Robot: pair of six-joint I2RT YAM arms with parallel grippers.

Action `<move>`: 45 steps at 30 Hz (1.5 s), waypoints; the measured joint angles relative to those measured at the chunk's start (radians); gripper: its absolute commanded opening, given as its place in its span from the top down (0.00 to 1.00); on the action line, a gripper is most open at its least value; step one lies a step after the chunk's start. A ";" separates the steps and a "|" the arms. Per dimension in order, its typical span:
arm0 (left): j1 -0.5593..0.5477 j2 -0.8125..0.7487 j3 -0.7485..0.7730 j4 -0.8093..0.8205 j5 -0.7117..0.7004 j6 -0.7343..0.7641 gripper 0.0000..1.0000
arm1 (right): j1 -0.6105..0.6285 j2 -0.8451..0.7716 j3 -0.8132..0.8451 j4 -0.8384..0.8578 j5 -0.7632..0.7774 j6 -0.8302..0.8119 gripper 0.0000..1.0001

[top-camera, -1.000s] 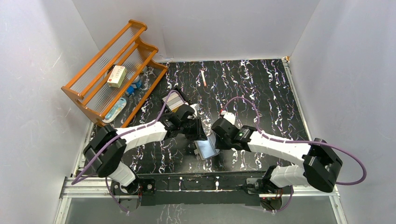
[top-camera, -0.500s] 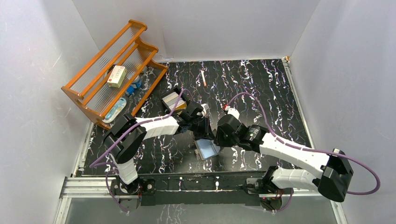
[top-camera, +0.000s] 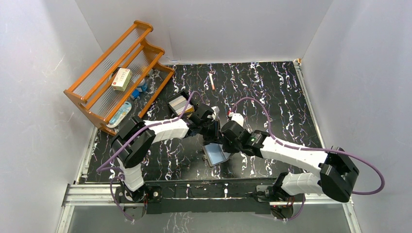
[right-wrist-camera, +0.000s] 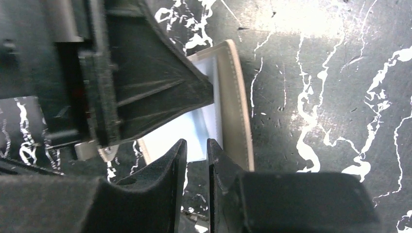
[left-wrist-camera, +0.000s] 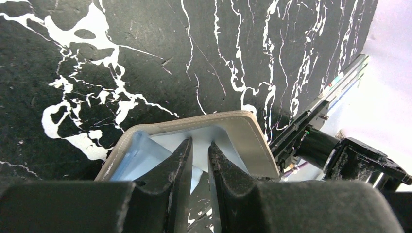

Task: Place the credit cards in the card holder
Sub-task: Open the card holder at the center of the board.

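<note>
R gripper (right-wrist-camera: pixel 196 143) at bottom, jaws nearly together w/ a thin gap. Its tips are at the edge of the open card holder (right-wrist-camera: pixel 237 111); can't tell if they pinch it. Holder is light blue inside w/ a tan rim, on a black tabletop (right-wrist-camera: pixel 316 73) w/ white streaks. L gripper (right-wrist-camera: pixel 206 94) is at top left, tip over the blue part.

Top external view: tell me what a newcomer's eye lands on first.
Both white arms crowd the table's middle, with the left gripper and right gripper poised, fingers nearly together, over the open card holder. Its silvery-blue inside gleams against the black marbled table. Next comes the orange wooden rack at the far left, a cream box on its shelf.
</note>
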 measured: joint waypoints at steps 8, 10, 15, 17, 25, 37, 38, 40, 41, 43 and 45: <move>0.010 -0.035 0.027 -0.103 -0.067 0.003 0.83 | 0.000 0.015 -0.128 0.079 0.027 0.001 0.51; 0.021 -0.055 0.027 -0.130 -0.078 0.003 0.83 | 0.000 0.015 -0.150 0.092 0.027 -0.002 0.48; 0.044 -0.135 0.003 -0.193 -0.105 -0.001 0.77 | 0.000 0.021 -0.160 0.132 0.019 -0.039 0.44; 0.046 -0.177 -0.034 -0.204 -0.103 -0.004 0.73 | 0.000 0.032 -0.160 0.146 0.008 -0.053 0.42; 0.045 -0.329 -0.193 -0.224 -0.047 -0.045 0.55 | 0.000 0.044 -0.160 0.190 -0.026 -0.103 0.39; -0.008 -0.282 -0.346 0.046 0.126 -0.177 0.43 | 0.000 0.061 -0.108 0.198 -0.031 -0.114 0.38; -0.023 -0.265 -0.344 0.049 0.128 -0.177 0.43 | 0.000 0.061 -0.089 0.196 -0.020 -0.126 0.37; -0.046 -0.233 -0.336 0.053 0.129 -0.178 0.42 | 0.000 0.061 -0.060 0.188 0.006 -0.146 0.38; -0.053 -0.220 -0.333 0.054 0.127 -0.178 0.41 | 0.000 0.061 -0.050 0.181 0.017 -0.157 0.38; -0.058 -0.212 -0.330 0.053 0.127 -0.180 0.41 | -0.001 0.061 -0.044 0.175 0.026 -0.163 0.40; -0.062 -0.199 -0.326 0.053 0.127 -0.181 0.41 | -0.007 0.061 -0.037 0.166 0.034 -0.172 0.40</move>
